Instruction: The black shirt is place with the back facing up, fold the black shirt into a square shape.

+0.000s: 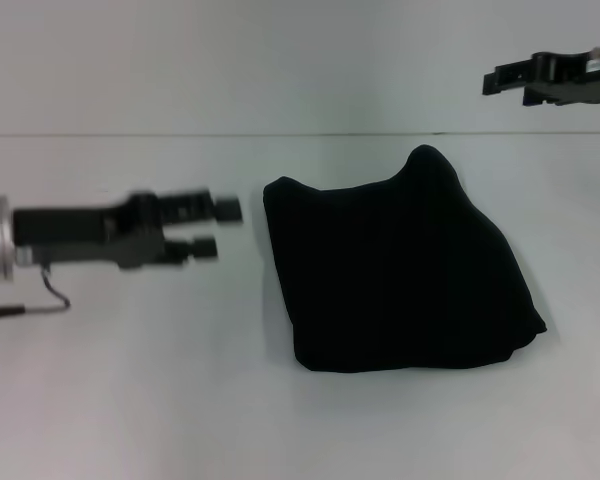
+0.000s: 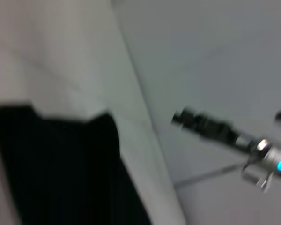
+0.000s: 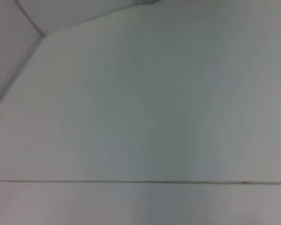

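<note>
The large soft black cloth shirt (image 1: 400, 270) lies folded into a compact, roughly square bundle on the plain white table surface (image 1: 130, 400). No lettering shows on its upper face. Its near edge runs fairly straight, while its far edge is uneven, with a low hump at one corner and a taller peak rising toward the other. One near corner juts out to a point on the robot's right.

The black left gripper (image 1: 223, 226) sits to the left of the shirt, near it but not touching, with a strip of bare table between its fingertips and the shirt's left edge. It points toward the shirt, its two fingers are spread wide open, and nothing is between them.

The black right gripper (image 1: 490, 82) hangs well apart from the shirt, beyond its far right side. It is partly open, and it holds no cloth.

In the left wrist view the shirt (image 2: 65, 173) shows as a dark mass on the table, with the right gripper (image 2: 180, 117) farther off beyond it. The right wrist view shows only pale surfaces and a thin seam.
</note>
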### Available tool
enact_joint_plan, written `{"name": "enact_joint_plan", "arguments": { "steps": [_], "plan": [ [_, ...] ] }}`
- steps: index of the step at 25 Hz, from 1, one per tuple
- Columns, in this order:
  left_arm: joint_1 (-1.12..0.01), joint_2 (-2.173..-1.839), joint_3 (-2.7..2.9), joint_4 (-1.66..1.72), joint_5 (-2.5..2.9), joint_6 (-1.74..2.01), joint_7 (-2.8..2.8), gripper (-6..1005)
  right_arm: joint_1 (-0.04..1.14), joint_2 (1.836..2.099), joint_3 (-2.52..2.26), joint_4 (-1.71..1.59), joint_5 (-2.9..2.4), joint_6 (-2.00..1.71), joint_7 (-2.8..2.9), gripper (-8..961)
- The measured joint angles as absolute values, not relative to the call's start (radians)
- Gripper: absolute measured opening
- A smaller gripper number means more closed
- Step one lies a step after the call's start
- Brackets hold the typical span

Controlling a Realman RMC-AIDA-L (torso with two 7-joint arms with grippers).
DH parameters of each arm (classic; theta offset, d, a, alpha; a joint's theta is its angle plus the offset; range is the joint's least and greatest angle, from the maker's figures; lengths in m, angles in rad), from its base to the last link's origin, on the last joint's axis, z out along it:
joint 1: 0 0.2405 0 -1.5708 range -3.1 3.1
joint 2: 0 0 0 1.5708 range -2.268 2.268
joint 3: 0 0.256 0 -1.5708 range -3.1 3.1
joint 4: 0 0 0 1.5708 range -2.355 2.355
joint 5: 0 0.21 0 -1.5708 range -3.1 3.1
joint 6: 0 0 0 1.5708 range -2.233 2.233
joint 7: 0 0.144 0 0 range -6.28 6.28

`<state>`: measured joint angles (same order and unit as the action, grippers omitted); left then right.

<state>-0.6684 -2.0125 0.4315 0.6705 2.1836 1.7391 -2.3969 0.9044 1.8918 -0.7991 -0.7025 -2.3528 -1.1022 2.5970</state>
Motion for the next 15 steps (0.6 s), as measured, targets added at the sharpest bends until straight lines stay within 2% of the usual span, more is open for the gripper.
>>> {"name": "enact_joint_plan", "arguments": {
  "steps": [3, 5, 13, 15],
  "plan": [
    [-0.660, -2.032, 0.495, 0.668, 2.224, 1.725, -2.463, 883, 0.868, 1.879, -0.789, -0.741, -2.298, -1.177, 2.596, 624],
    [-0.650, -2.047, 0.534, 0.657, 2.241, 1.689, -2.509, 882, 0.854, 1.877, -0.780, -0.752, -2.288, -1.203, 2.597, 720],
    [-0.633, -2.083, 0.656, 0.584, 2.253, 1.539, -2.573, 878, 0.845, 1.877, -0.772, -0.745, -2.287, -1.211, 2.596, 714],
    [-0.643, -2.097, 0.676, 0.558, 2.253, 1.483, -2.569, 761, 0.845, 1.877, -0.772, -0.745, -2.286, -1.210, 2.595, 714]
  ]
}}
